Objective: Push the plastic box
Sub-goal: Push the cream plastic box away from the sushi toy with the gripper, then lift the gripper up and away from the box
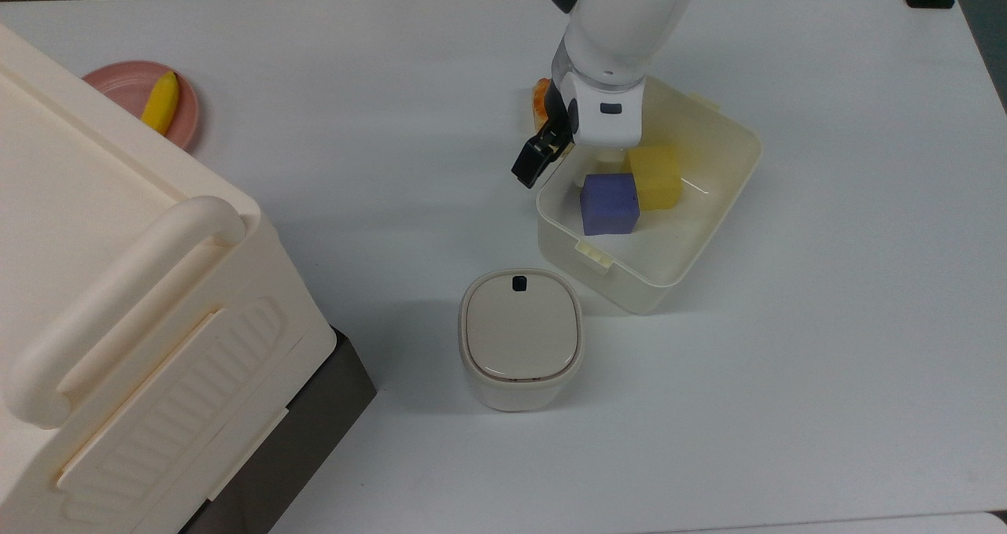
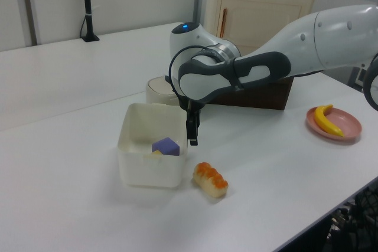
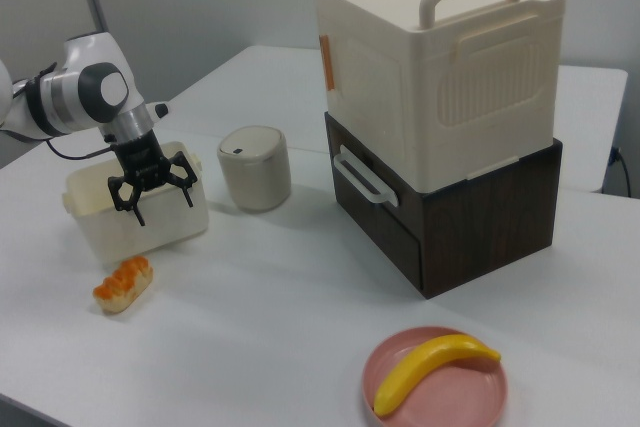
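The plastic box is a cream, lidless tub lying at an angle on the white table, also seen in the left view and the right view. It holds a purple cube and a yellow cube. My gripper hangs fingers-down against the outside of the box's long wall on the top view's left. In the right view my gripper shows its two black fingers spread apart, holding nothing. It meets the box's right edge in the left view.
An orange bread roll lies just behind the arm, close to the box. A small lidded bin stands near the box's short end. A huge cream crate sits on a dark drawer unit. A banana lies on a pink plate.
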Robot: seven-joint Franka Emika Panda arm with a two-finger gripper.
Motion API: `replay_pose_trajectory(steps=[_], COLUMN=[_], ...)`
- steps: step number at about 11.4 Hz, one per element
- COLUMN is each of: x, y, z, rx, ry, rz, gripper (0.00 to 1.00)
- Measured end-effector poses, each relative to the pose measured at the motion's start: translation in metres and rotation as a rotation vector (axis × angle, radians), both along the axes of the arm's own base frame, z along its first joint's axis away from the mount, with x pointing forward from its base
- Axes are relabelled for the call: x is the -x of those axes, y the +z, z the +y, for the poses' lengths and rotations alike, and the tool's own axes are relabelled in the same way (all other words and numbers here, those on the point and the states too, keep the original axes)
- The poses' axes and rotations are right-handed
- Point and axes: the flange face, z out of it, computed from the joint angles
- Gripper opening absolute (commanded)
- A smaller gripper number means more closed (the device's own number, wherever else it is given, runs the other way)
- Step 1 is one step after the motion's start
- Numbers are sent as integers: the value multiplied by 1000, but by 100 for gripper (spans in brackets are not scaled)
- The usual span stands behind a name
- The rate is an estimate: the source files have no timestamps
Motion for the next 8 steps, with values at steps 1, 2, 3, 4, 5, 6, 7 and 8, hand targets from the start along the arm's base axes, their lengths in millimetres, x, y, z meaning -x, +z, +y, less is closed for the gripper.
replay_pose_trajectory(steps=[1, 2, 3, 4, 5, 6, 7, 8], x=[0, -1, -2, -4, -8, -13, -19, -25], y=[1, 1, 2, 2, 2, 2, 3, 3], z=[4, 9, 13, 16, 19, 21, 23, 27], rx=[4, 7, 9, 10, 7, 4, -1, -6], ry=[-2, -10, -18, -25, -28, -30, -30, -29], rz=[-11, -23, -34, -39, -46, -53, -60, -69], gripper=[100, 100, 100, 100, 100, 100, 100, 100])
